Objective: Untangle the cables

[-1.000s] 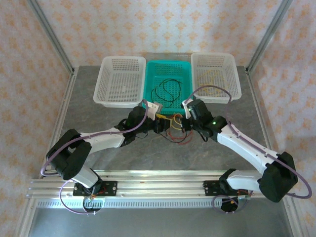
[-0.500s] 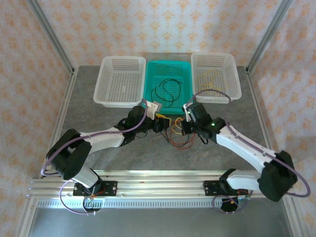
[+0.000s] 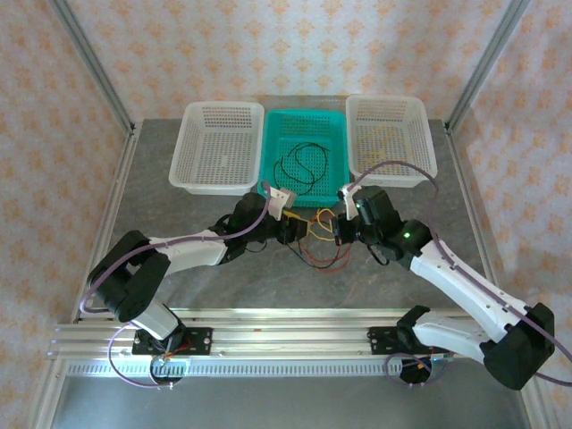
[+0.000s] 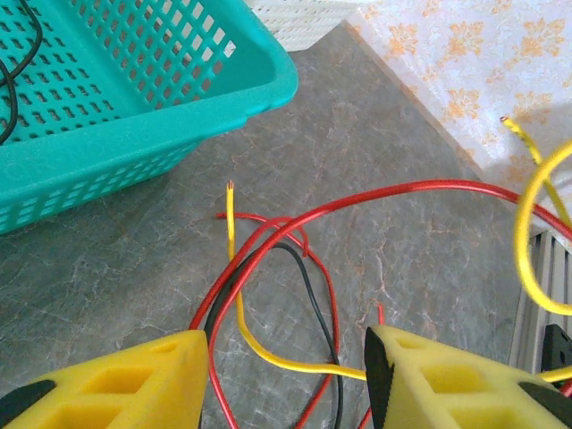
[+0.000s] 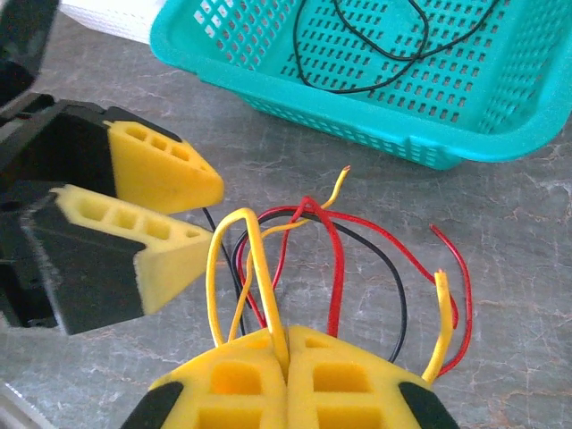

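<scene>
A small tangle of red, yellow and black cables [image 3: 322, 250] lies on the grey table [image 3: 170, 210], just in front of a teal basket [image 5: 429, 143] and between two claws. The right claw [image 5: 286, 344] is pressed together on a loop of yellow cable [image 5: 239, 214]. The left claw [image 4: 284, 344] has its fingers apart, and strands lie beyond them. Another black cable [image 3: 298, 166] lies inside the teal basket. The white basket [image 3: 432, 147] on the right may hold a faint yellow strand.

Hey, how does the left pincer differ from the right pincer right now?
The left pincer stands open, while the right pincer is shut. Red, black and yellow cables lie beyond the left pincer's fingers; the right pincer clamps a yellow cable loop. Both have yellow fingers and sit near the teal basket.
</scene>
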Robot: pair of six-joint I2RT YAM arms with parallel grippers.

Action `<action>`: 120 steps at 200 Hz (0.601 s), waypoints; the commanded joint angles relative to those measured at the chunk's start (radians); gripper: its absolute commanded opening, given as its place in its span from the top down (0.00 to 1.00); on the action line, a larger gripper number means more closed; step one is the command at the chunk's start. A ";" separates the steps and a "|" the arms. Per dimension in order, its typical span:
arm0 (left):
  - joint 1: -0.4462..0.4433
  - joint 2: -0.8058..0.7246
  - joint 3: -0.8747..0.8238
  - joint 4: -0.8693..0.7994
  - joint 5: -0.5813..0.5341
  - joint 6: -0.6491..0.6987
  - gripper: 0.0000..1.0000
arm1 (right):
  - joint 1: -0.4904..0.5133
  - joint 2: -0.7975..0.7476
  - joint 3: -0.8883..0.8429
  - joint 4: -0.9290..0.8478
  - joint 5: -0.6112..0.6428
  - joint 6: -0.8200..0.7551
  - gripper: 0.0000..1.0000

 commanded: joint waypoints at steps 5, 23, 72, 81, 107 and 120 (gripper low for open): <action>0.015 -0.003 0.002 0.025 0.036 0.000 0.49 | 0.006 -0.024 0.053 -0.020 -0.040 -0.047 1.00; 0.014 -0.001 0.009 0.032 0.065 -0.005 0.49 | 0.006 -0.011 0.060 -0.021 -0.066 -0.062 1.00; 0.014 0.018 0.021 0.014 0.077 0.017 0.49 | 0.006 -0.011 0.057 0.018 -0.099 -0.065 1.00; 0.015 0.025 0.023 0.020 0.073 0.015 0.49 | 0.006 -0.011 0.056 0.022 -0.109 -0.067 1.00; 0.014 0.043 0.026 0.051 0.051 -0.001 0.50 | 0.006 -0.006 0.056 0.024 -0.130 -0.070 1.00; 0.015 0.052 0.033 0.063 0.031 -0.007 0.50 | 0.006 -0.005 0.057 0.024 -0.141 -0.073 1.00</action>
